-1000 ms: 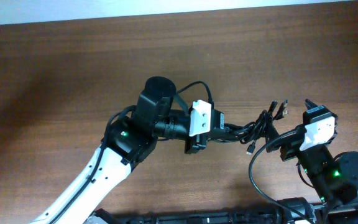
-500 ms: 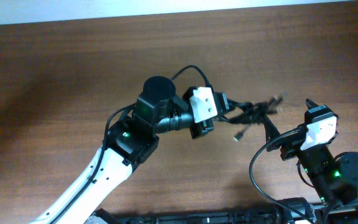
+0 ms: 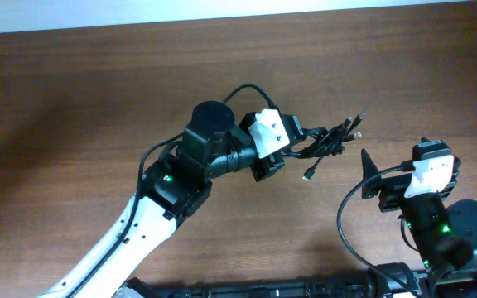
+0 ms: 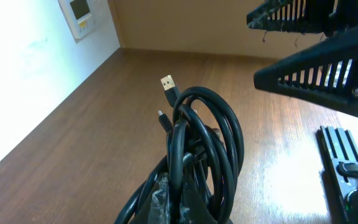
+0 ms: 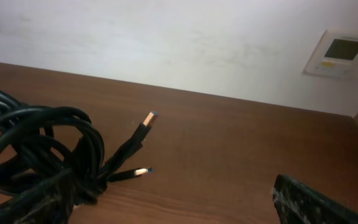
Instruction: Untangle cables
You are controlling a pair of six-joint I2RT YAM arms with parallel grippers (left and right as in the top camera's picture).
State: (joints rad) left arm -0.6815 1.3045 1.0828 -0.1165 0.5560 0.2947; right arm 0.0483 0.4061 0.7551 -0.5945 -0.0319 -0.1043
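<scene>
The cables (image 3: 331,141) are a bunch of looped black cords with USB plug ends sticking out, held above the table. My left gripper (image 3: 296,145) is shut on the bunch's left end; in the left wrist view the loops (image 4: 207,137) rise straight out of the jaws (image 4: 197,205). One plug (image 3: 307,175) hangs below the bunch. My right gripper (image 3: 392,165) is open and empty, to the right of the bunch. In the right wrist view the cables (image 5: 48,149) sit at the left, by the left finger, and the right finger shows at bottom right of the open jaws (image 5: 173,211).
The brown wooden table (image 3: 73,91) runs to a white wall at the back. A wall panel with a small screen (image 5: 339,53) is on that wall. The right arm's own thick black wire (image 3: 344,223) loops at the front right.
My left gripper has moved the cable bunch back. The bunch has come away from my right gripper, which has shifted slightly right.
</scene>
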